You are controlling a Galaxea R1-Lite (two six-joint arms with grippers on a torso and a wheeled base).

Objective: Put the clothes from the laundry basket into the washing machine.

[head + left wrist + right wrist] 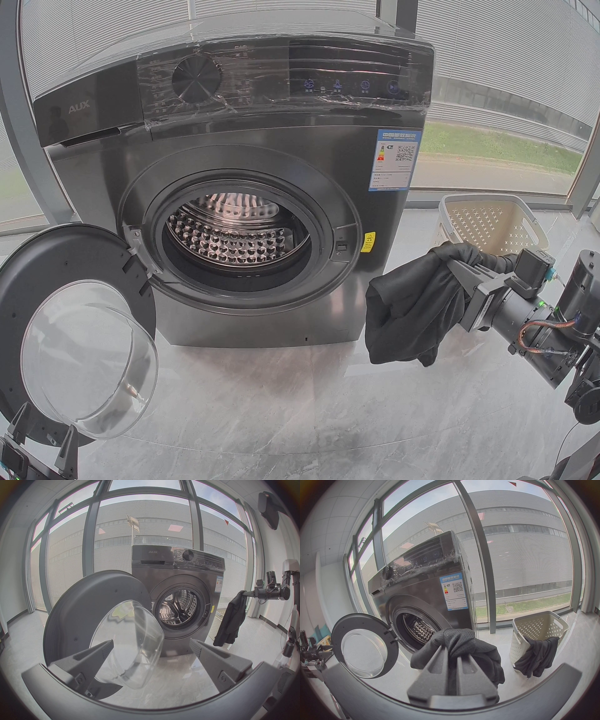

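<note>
The grey front-loading washing machine has its round door swung wide to the left, and the steel drum is bare. My right gripper is shut on a black garment that hangs above the floor, right of the machine's front corner. In the right wrist view the fingers pinch the same cloth. Behind it stands the beige laundry basket, with another dark garment draped over its rim. My left gripper is open and holds nothing, low in front of the door's glass bowl.
The basket stands by the window wall, to the right of the machine. Pale marble floor lies open in front of the machine. The open door juts out on the left side, close to my left arm.
</note>
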